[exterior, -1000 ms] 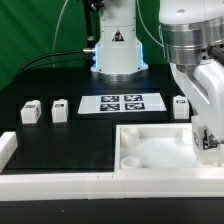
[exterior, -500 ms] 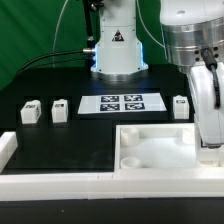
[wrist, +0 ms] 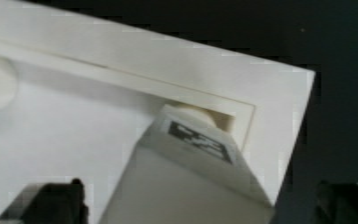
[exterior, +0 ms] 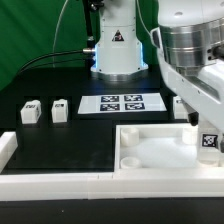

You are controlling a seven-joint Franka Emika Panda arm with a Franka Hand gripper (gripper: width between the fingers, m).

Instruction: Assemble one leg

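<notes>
One leg (exterior: 208, 143), a small white post with a tag, stands at the near right corner of the large white tray-like piece (exterior: 150, 150). In the wrist view the leg (wrist: 197, 140) rises from the tray's corner pocket (wrist: 229, 112) towards the camera. My gripper (wrist: 197, 205) straddles the leg's upper end. Its dark fingertips (wrist: 51, 202) stand wide apart, with gaps on both sides of the leg, so it is open. In the exterior view my gripper (exterior: 207, 132) is right over that corner. Two more legs (exterior: 30, 111) (exterior: 59, 109) lie on the exterior view's left.
The marker board (exterior: 122, 103) lies at the middle back. Another leg (exterior: 181, 104) is partly hidden behind my arm. A white raised wall (exterior: 60, 180) runs along the front edge. The robot base (exterior: 117, 50) stands behind.
My wrist has turned over the tray's right corner. The tag on the leg there now faces the exterior camera. The other legs and the tray have not moved.
</notes>
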